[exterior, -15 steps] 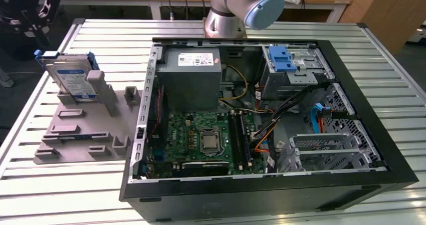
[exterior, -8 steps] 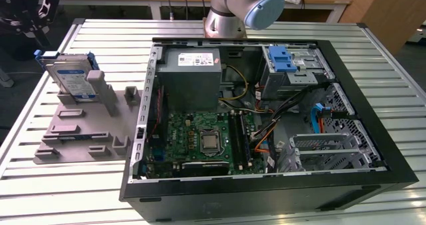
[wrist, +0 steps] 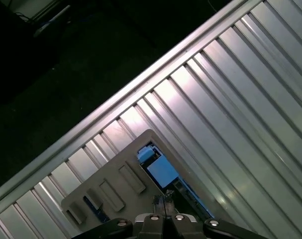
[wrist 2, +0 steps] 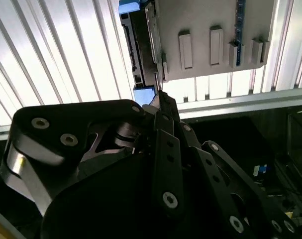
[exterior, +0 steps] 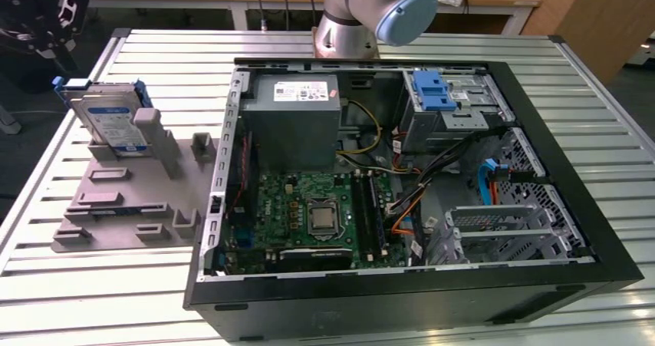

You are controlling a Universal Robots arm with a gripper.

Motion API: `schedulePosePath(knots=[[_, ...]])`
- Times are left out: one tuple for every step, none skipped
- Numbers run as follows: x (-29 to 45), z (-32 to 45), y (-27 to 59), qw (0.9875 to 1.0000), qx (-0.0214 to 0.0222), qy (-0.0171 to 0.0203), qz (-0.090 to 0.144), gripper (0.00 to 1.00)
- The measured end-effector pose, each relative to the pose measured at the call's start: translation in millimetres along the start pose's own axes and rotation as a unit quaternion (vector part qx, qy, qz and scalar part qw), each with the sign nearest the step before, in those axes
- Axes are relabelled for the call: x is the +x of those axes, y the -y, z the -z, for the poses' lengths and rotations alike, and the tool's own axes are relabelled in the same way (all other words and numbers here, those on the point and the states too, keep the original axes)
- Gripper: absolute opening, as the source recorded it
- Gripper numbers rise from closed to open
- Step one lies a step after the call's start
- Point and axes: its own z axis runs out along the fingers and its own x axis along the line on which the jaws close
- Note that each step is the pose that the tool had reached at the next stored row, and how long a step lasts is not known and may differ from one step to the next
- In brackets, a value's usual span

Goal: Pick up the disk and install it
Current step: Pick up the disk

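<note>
The tool (wrist 2: 159,97) has its fingers drawn together to a narrow tip and holds nothing. In the exterior view it hangs at the upper left, above the disk (exterior: 110,120) and apart from it. The disk stands upright in a grey holder plate (exterior: 123,208) on the slatted tabletop (exterior: 103,300), on the exterior view's left of the open computer case (exterior: 409,169). In both wrist views the disk's blue-framed edge lies just past the fingertips (wrist: 163,203).
</note>
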Motion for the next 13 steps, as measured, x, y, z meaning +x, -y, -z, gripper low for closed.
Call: schedulePosePath(knots=[[0.0,0.0,0.0,1.0,0.0,-0.0001,0.005,0.11],[0.0,0.0,0.0,1.0,0.0,-0.0003,0.007,0.11],[0.0,0.0,0.0,1.0,0.0,-0.0003,0.007,0.11],[0.0,0.0,0.0,1.0,0.0,-0.0003,0.007,0.11],[0.1,0.0,0.0,1.0,0.0,-0.0003,0.007,0.11],[0.0,0.0,0.0,1.0,0.0,-0.0003,0.007,0.11],[0.0,0.0,0.0,1.0,0.0,-0.0003,0.007,0.11],[0.0,0.0,0.0,1.0,0.0,-0.0003,0.007,0.11],[0.0,0.0,0.0,1.0,0.0,-0.0003,0.007,0.11],[0.0,0.0,0.0,1.0,0.0,-0.0003,0.007,0.11],[0.0,0.0,0.0,1.0,0.0,-0.0003,0.007,0.11],[0.0,0.0,0.0,1.0,0.0,-0.0004,0.008,0.11],[0.0,0.0,0.0,0.9999,0.0001,-0.0005,0.011,0.11]])
